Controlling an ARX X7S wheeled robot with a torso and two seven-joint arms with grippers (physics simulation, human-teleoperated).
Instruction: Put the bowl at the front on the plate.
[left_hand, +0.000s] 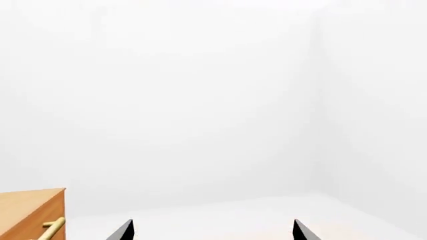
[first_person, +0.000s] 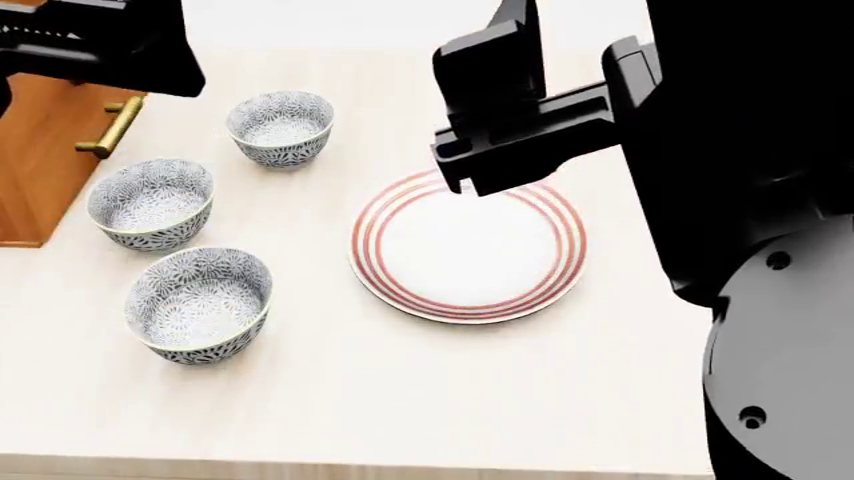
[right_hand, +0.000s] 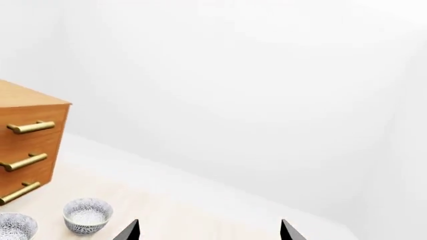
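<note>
Three bowls (first_person: 200, 303), plate (first_person: 469, 250), pale table (first_person: 400, 400), white walls (left_hand: 200, 100).

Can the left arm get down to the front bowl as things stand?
Probably yes. The front bowl sits uncovered on the table at the robot's left, apart from the other bowls and the plate. The left gripper looks open and empty, held high near the wooden cabinet.

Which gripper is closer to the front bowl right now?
Hard to call. The left arm is up at the far left, past the other bowls; the right gripper hangs over the plate, well to the right of the front bowl.
</note>
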